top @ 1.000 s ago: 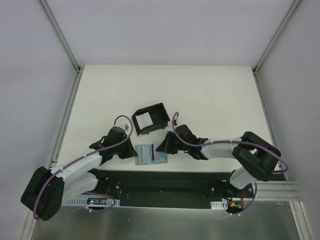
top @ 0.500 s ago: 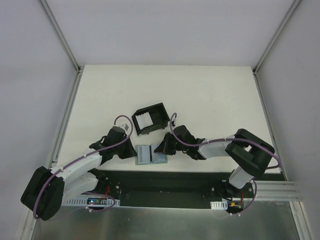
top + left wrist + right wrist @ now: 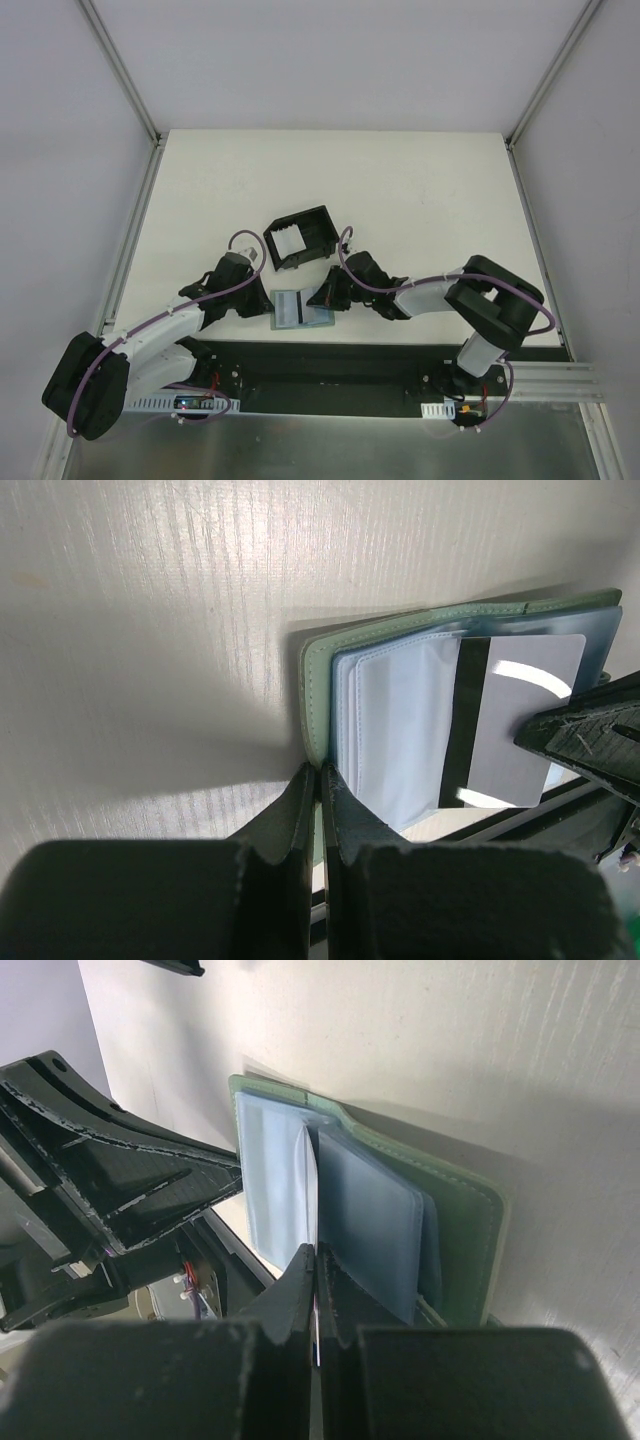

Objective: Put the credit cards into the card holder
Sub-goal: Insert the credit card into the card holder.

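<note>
You look down on a white textured surface (image 3: 420, 200) boxed in by plain pale grey walls (image 3: 330, 60) — silver metal rails (image 3: 120, 70) run up its corners — under soft, even light.

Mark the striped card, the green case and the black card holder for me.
striped card (image 3: 505, 735), left wrist view, pale face right of its stripe.
green case (image 3: 312, 695), left wrist view, stitched left edge.
card holder (image 3: 296, 220), top external view, far wall.
</note>
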You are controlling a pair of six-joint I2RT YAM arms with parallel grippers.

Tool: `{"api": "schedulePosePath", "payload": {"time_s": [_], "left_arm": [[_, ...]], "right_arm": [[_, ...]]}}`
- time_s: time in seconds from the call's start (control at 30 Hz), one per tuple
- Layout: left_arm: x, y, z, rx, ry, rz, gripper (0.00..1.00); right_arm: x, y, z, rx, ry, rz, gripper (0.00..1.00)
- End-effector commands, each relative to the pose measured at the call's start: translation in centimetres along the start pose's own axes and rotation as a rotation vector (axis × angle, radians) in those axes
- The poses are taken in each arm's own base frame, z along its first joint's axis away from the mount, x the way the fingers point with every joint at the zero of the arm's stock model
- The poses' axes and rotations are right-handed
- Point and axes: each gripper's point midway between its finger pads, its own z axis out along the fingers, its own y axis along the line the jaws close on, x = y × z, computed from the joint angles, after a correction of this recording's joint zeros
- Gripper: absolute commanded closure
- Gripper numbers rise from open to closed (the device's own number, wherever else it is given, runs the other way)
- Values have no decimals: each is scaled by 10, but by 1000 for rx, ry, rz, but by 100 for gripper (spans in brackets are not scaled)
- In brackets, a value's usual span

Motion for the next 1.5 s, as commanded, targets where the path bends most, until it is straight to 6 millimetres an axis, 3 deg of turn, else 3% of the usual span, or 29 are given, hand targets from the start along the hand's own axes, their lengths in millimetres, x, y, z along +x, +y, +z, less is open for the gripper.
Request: {"api": "schedulePosePath", "payload": {"time_s": [0.0, 0.23, 0.4, 0.47, 0.57, 0.67, 0.8, 1.1, 1.47], "left_arm": [[-1, 6, 0, -26, -2, -2, 100], [-2, 3, -1, -19, 2, 3, 100], [0, 5, -1, -20, 3, -4, 100], [0, 5, -1, -23, 1, -2, 100], [-1, 5, -1, -21, -1, 2, 100], [0, 6, -1, -23, -3, 0, 100], [1, 6, 0, -22, 3, 2, 100], [-1, 3, -2, -12, -3, 8, 100], [0, 4, -2, -12, -6, 3, 100]], "right_arm": [[5, -8, 4, 42, 18, 33, 100], [12, 1, 21, 57, 41, 0, 100], [13, -4, 22, 85, 52, -3, 99], [14, -8, 19, 112, 51, -7, 89], [8, -11, 9, 160, 19, -48, 82], [-4, -9, -3, 211, -22, -108, 67], [-7, -5, -7, 246, -24, -163, 55], [18, 19, 22, 191, 114, -194, 55], [13, 49, 28, 99, 101, -242, 59]]}}
